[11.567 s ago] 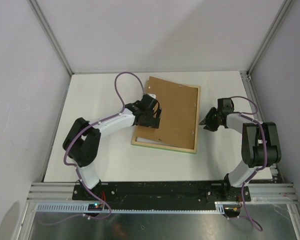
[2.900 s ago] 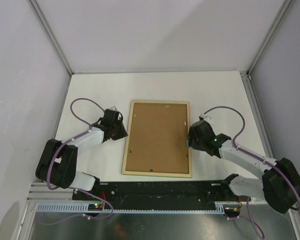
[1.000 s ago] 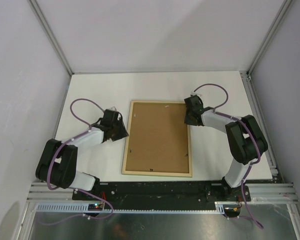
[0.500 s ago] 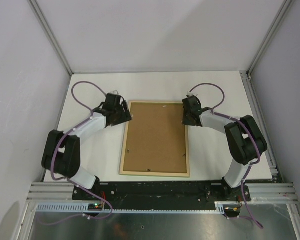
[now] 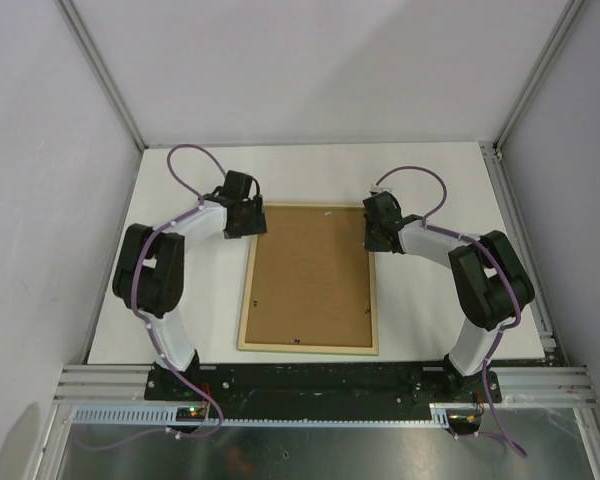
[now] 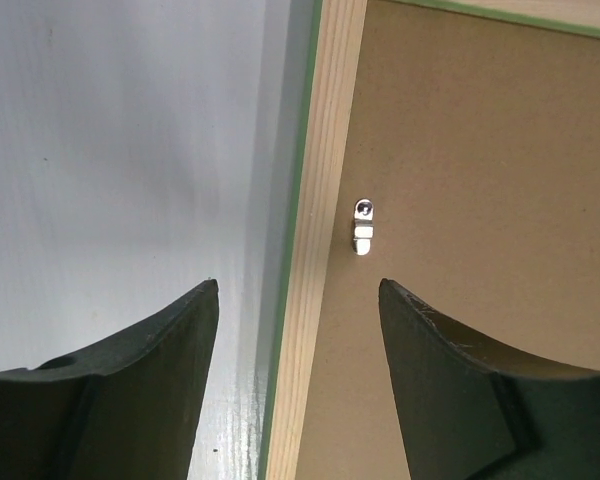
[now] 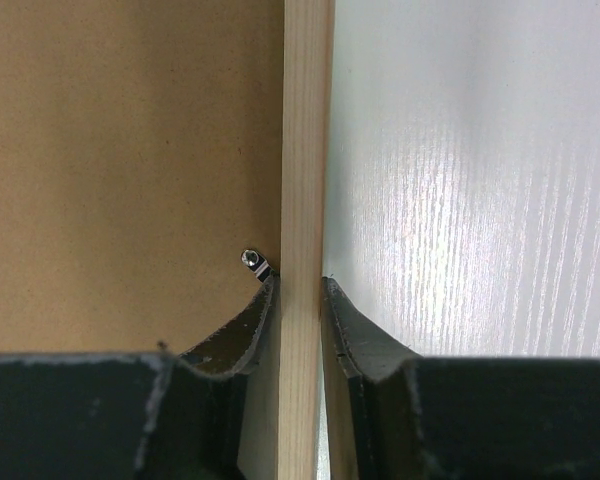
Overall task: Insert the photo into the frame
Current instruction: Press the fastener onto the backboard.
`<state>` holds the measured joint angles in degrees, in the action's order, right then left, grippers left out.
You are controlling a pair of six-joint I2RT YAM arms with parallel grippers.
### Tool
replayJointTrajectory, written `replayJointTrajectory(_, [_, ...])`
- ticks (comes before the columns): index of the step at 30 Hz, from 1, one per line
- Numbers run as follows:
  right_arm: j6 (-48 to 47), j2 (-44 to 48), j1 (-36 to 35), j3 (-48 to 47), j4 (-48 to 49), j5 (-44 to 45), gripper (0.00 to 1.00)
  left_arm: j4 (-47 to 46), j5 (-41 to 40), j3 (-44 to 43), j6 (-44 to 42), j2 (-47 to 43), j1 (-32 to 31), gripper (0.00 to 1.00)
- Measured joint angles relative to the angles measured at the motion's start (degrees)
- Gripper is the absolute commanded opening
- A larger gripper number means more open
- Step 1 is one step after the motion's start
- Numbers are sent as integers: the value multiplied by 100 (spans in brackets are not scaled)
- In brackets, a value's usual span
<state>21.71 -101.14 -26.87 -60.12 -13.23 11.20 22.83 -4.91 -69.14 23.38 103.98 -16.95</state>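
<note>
Brown backing board (image 5: 310, 275) fills the one frame (image 5: 308, 347), lying back up mid table (image 5: 430, 180). From the top I can't read the left claw (image 5: 250, 222) or the right claw (image 5: 373, 240).

Left wrist: left claw gapes astride the left rail, one clip (image 6: 364, 226) showing, green front just a sliver.

Right wrist: right claw pinches the right rail, another clip (image 7: 253, 262) by its fingertip.

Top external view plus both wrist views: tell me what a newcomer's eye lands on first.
The frame lies back-up in the middle of the table, its pale wood rim around the brown backing board. Near its far corners, the right hand is pinched shut on the right rail, while the left hand stands open astride the left rail.
</note>
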Motion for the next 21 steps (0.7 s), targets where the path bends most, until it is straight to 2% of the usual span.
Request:
replayJointTrajectory(14, [-17, 0, -2, 0, -4, -72, 0, 90, 72, -234, -157, 468, 2, 63])
replayJointTrajectory(21, [-39, 0, 0, 0, -7, -79, 0, 92, 81, -284, -144, 522, 22, 63])
